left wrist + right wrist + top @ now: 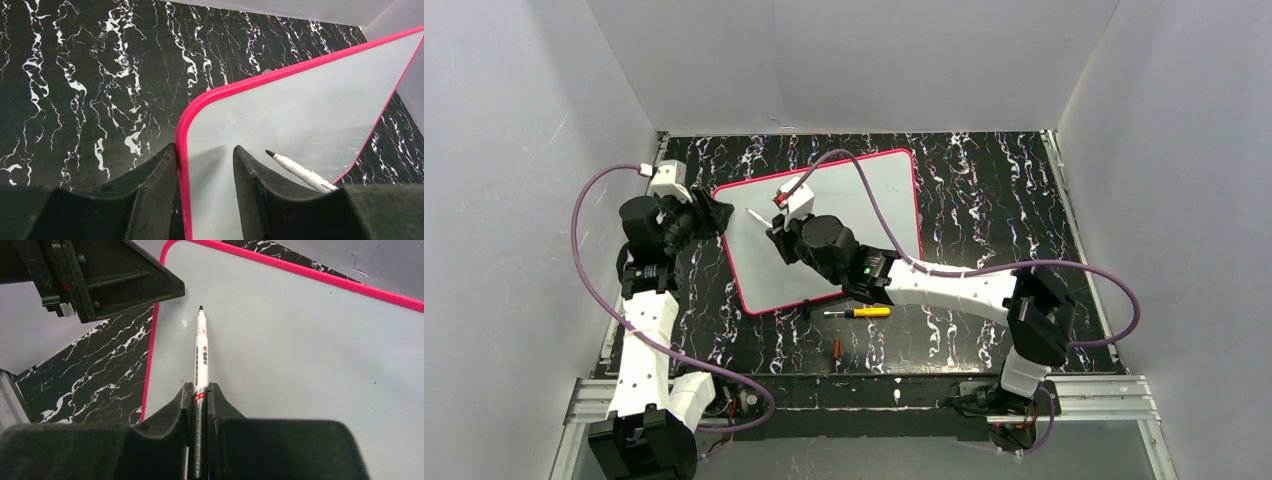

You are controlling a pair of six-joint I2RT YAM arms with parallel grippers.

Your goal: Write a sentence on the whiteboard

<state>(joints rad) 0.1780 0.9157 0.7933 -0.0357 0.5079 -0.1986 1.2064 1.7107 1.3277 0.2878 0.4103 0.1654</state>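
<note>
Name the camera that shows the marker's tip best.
Right wrist: the marker runs from the right claw out to its dark tip, large and sharp over the whiteboard. Left wrist shows only its front part; top external shows a tiny sliver.

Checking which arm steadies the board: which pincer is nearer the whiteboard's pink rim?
Left. The left pincer straddles the whiteboard rim; the right pincer holds a marker just inside it.

The left arm (646, 330) reaches forward along the left side. The left gripper (205, 150) sits low, jaws parted, one finger on each side of the whiteboard (300, 110) rim. The right arm (954, 288) bends across leftward, and the right gripper (200, 390) has its jaws closed on a marker (201, 355).
</note>
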